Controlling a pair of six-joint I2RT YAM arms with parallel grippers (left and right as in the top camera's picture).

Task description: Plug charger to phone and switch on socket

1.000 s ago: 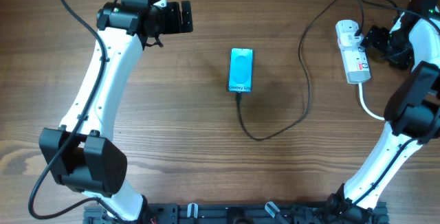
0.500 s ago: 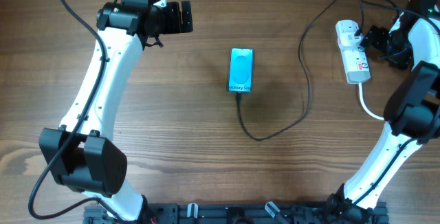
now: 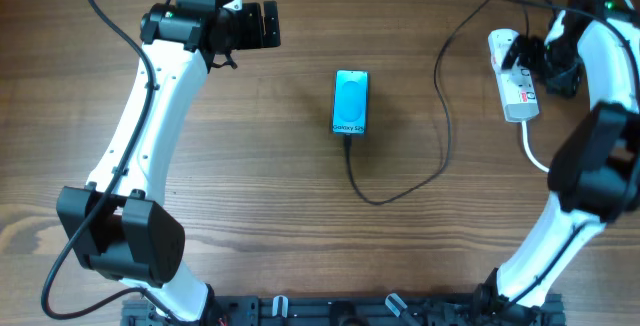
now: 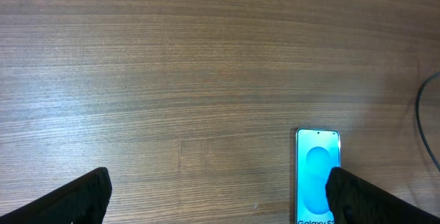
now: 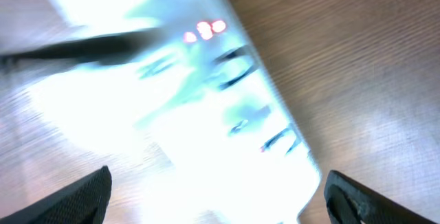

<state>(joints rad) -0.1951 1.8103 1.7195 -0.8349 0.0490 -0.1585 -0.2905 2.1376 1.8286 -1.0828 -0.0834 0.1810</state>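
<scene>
White right arm (image 3: 612, 66) hooks over the socket (image 3: 517, 96), right gripper (image 5: 216, 189) parted above it; left gripper (image 4: 218, 189) likewise parted.

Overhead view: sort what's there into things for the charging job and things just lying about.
For the job: phone; charger, meeting the phone's lower edge; socket; right pincer, open at the socket.
Just lying about: no loose things; only the left pincer, open, away from all three.
</scene>
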